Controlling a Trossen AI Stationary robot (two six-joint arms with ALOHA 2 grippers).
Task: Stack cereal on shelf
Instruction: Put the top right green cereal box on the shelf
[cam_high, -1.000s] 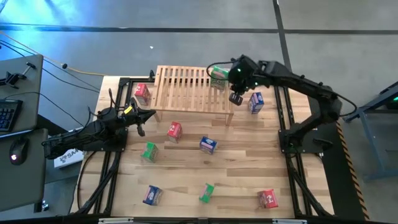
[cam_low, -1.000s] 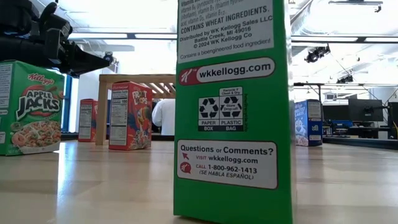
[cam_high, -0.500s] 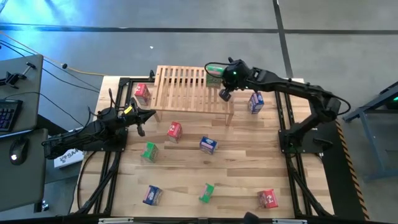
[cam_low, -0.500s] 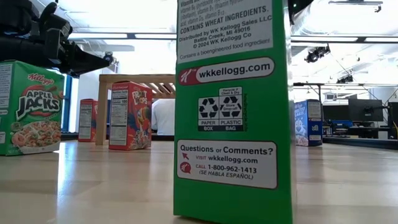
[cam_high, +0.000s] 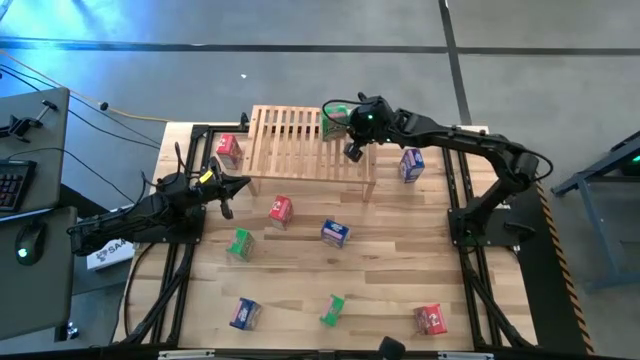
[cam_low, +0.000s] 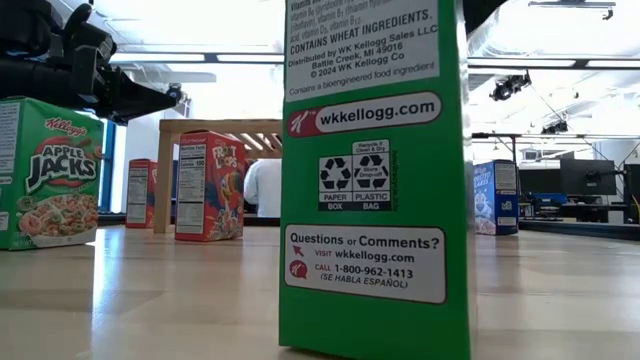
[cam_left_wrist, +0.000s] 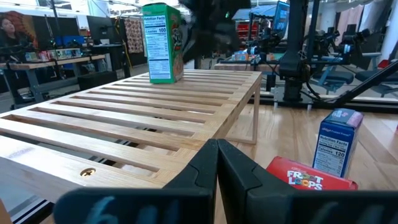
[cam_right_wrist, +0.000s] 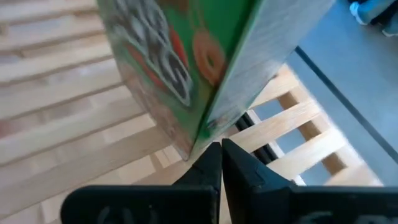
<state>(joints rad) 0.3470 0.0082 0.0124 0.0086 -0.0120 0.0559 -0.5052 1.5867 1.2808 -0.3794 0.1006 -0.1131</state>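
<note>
A green cereal box stands upright on the slatted light-wood shelf, near its far right end; it also shows in the left wrist view. My right gripper is shut, right beside the box on its right. My left gripper is shut and empty near the shelf's near left corner. Other boxes stand on the table: red, red, blue, green, blue. My right gripper's shut fingertips are against the green box's lower corner edge, coming from the table's right and slanting down. The box stands on its base on the shelf's slats.
Near the table's front edge stand a blue box, a green box that fills the low view, and a red box. Black frame rails run along both table sides. The shelf's left half is bare.
My right gripper has gone toward the table's left along the shelf's far edge. The green box has slid left along the slats ahead of it and stays upright.
</note>
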